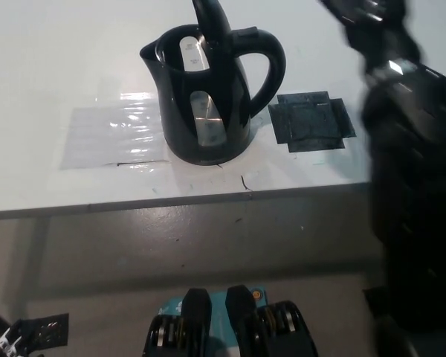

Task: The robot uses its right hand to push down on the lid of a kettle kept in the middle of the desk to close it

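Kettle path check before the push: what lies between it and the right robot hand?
A black square taped to the white desk separates kettle and right robot hand, per the head view.

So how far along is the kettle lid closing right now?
Nothing is finished: the black plastic kettle sits on the white desk with its black hinged lid upright and open. In hand: the black right arm is raised beside the kettle, its robot hand blurred near the top edge, touching nothing. Left: reach the lid and push it down.

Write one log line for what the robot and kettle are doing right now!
kettle: on desk, lid up, open | right arm: raised at right, blurred, not touching kettle | left hand: in view at bottom left
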